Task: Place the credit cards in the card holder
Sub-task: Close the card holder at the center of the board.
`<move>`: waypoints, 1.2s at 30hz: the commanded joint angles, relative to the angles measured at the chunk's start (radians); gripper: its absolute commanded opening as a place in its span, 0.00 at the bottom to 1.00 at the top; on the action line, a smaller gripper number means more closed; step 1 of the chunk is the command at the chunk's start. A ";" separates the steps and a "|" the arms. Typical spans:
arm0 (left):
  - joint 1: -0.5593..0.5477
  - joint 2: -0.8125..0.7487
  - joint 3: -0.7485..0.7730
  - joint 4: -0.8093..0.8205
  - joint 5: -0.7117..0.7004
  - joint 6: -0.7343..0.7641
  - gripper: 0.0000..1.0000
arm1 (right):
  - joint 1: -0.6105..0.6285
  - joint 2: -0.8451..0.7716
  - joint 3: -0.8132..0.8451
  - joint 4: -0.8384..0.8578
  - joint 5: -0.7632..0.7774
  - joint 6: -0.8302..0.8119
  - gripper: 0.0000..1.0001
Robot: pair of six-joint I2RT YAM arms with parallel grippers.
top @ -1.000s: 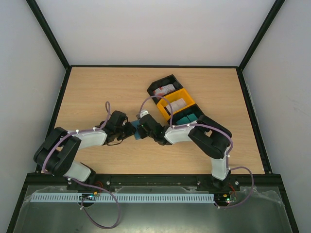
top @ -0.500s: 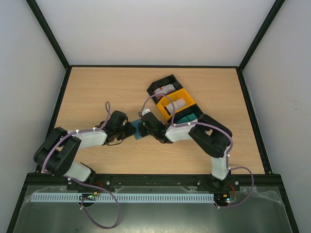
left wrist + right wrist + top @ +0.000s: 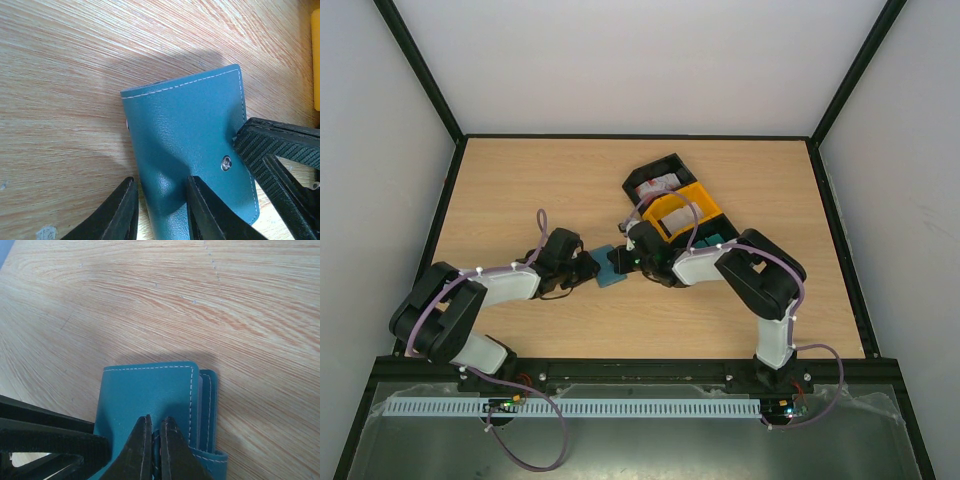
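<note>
Zero cards appear loaded: holder point(image 3: 611, 268) lies closed mid-worktop point(image 3: 520, 190), left claw point(image 3: 161, 192) clamped on its edge, right claw point(image 3: 157, 422) pinched shut at the cover. Cards point(image 3: 660, 184) sit in bins point(image 3: 705, 197).

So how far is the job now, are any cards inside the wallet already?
Done: nothing yet. The credit cards lie in the bins, and the card holder is folded shut. In hand: the left gripper clamps one edge of it, and the right gripper is shut on the opposite cover edge, probably to open it. Left: opening it, then fetching the cards and sliding them in.
</note>
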 commanded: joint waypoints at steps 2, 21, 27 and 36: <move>0.002 0.011 -0.026 -0.058 -0.018 0.007 0.29 | -0.003 -0.023 -0.022 -0.013 -0.054 0.024 0.02; 0.003 0.012 -0.031 -0.055 -0.017 0.008 0.29 | -0.004 0.002 -0.018 -0.041 -0.098 0.001 0.21; 0.002 0.012 -0.032 -0.056 -0.017 0.008 0.29 | -0.003 -0.006 -0.010 -0.042 -0.088 0.006 0.22; 0.002 0.013 -0.031 -0.059 -0.018 0.008 0.28 | -0.003 -0.042 -0.018 -0.040 -0.039 0.001 0.32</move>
